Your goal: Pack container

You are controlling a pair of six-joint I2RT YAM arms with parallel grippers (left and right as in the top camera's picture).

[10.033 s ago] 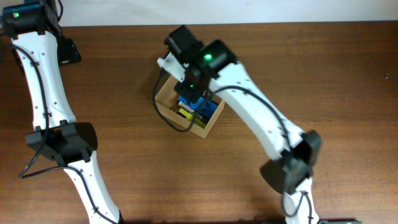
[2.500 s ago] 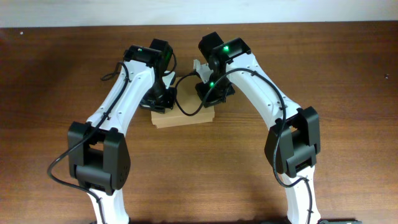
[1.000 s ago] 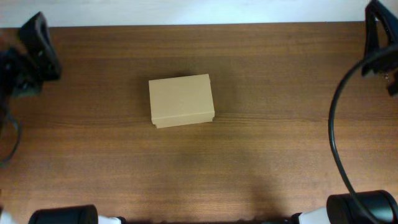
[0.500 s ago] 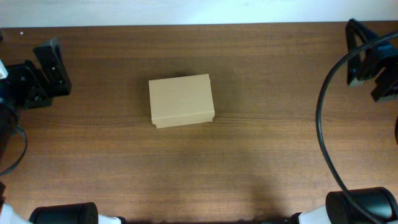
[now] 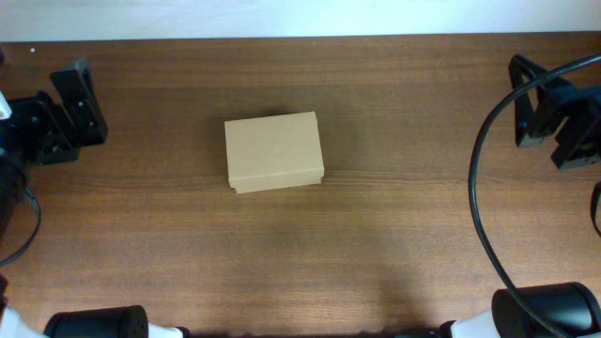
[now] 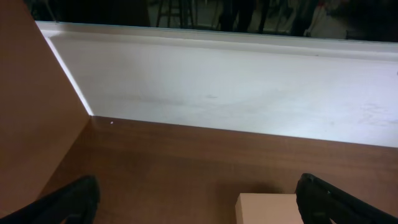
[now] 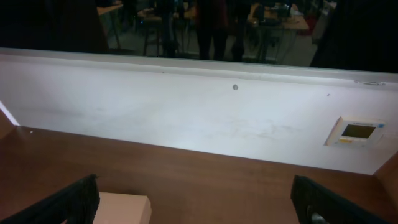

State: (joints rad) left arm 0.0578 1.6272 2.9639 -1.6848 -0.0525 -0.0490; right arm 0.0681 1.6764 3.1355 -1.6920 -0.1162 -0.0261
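The container [image 5: 273,152] is a plain tan cardboard box at the middle of the wooden table, with its lid shut flat. My left gripper [image 5: 66,117] hovers at the table's left edge, far from the box, open and empty. My right gripper [image 5: 549,120] hovers at the right edge, also open and empty. In the left wrist view the gripper [image 6: 199,200] has its dark fingers [image 6: 73,198] spread wide, with a corner of the container [image 6: 267,209] low between them. In the right wrist view the gripper [image 7: 196,200] is spread too, and the container [image 7: 124,209] sits at the lower left.
A white wall [image 6: 236,93] rises behind the table's far edge. A small wall panel [image 7: 357,132] hangs at the right. My right arm's black cable [image 5: 479,188] loops over the table's right side. Arm bases sit at the near edge [image 5: 94,324].
The container went from open with items inside to shut, and both arms have drawn back to the sides. In the last second both grippers shifted slightly inward; the box stayed still.
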